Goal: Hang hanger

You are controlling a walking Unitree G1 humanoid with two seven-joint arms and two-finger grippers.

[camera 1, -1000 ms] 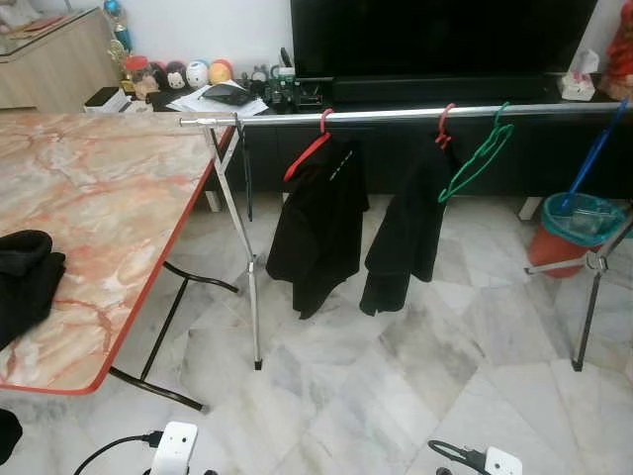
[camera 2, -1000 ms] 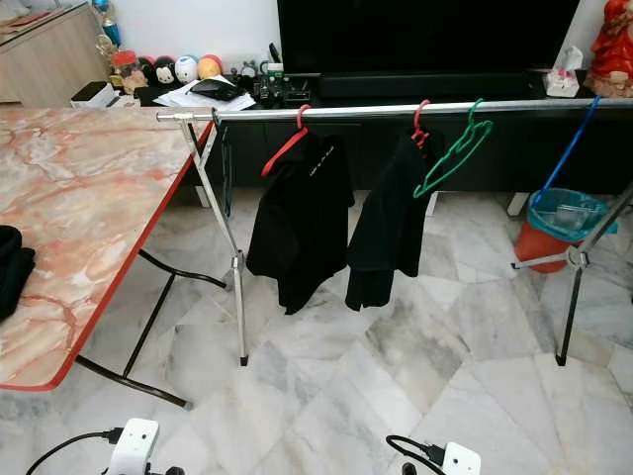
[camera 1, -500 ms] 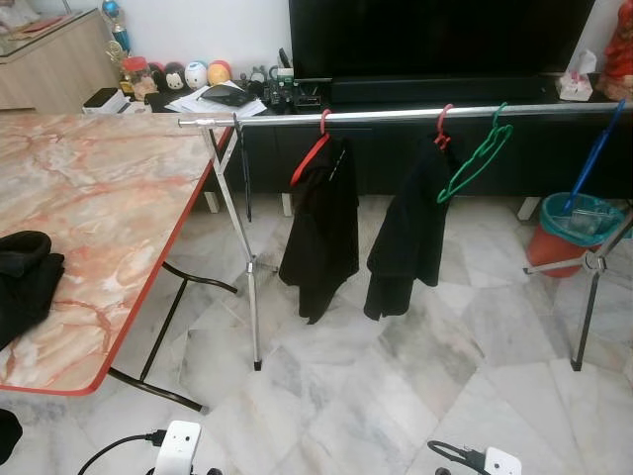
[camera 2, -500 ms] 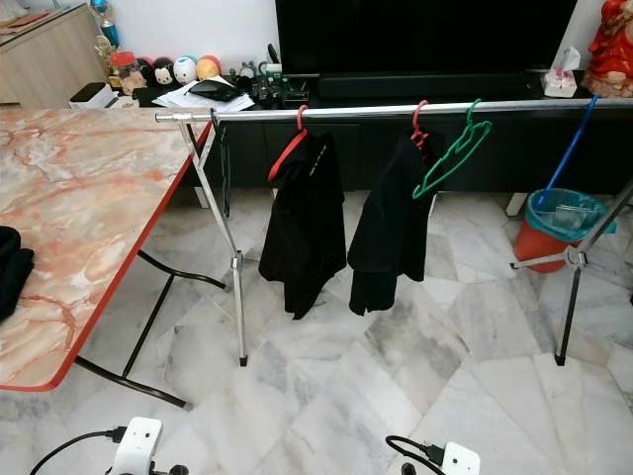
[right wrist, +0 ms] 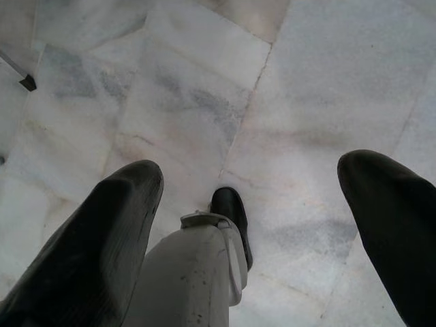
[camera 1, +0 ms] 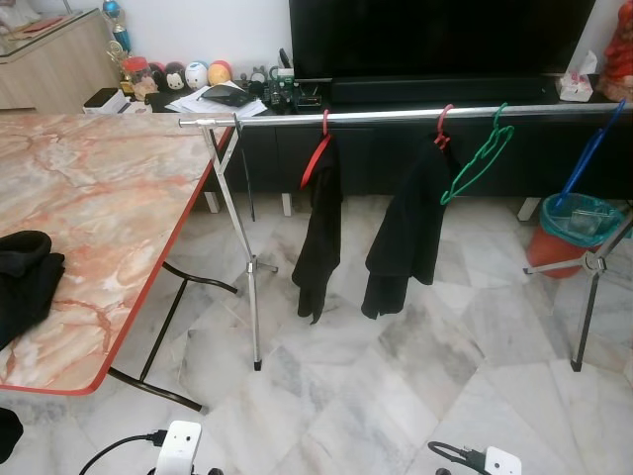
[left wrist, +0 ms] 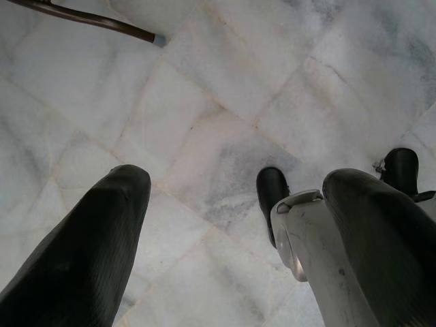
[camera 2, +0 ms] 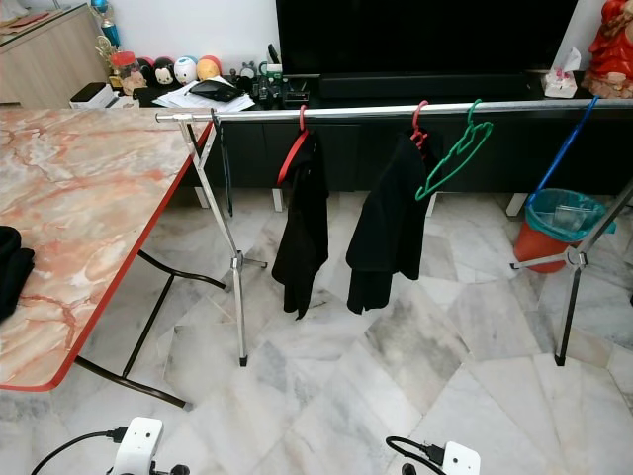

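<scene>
Hangers (camera 1: 318,148) already hung on the rail (camera 1: 415,115); both hands, left (left wrist: 225,225) and right (right wrist: 252,225), were wide apart and empty, so hanging seemed done.

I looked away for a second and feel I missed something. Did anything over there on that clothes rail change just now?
Yes. The black garment on the left red hanger has swung round: a second ago it faced us broadly, now it hangs edge-on and looks narrow. The other black garment, the empty green hanger, the rail and the table are as before. Both tools hang over the floor, open and empty.
</scene>
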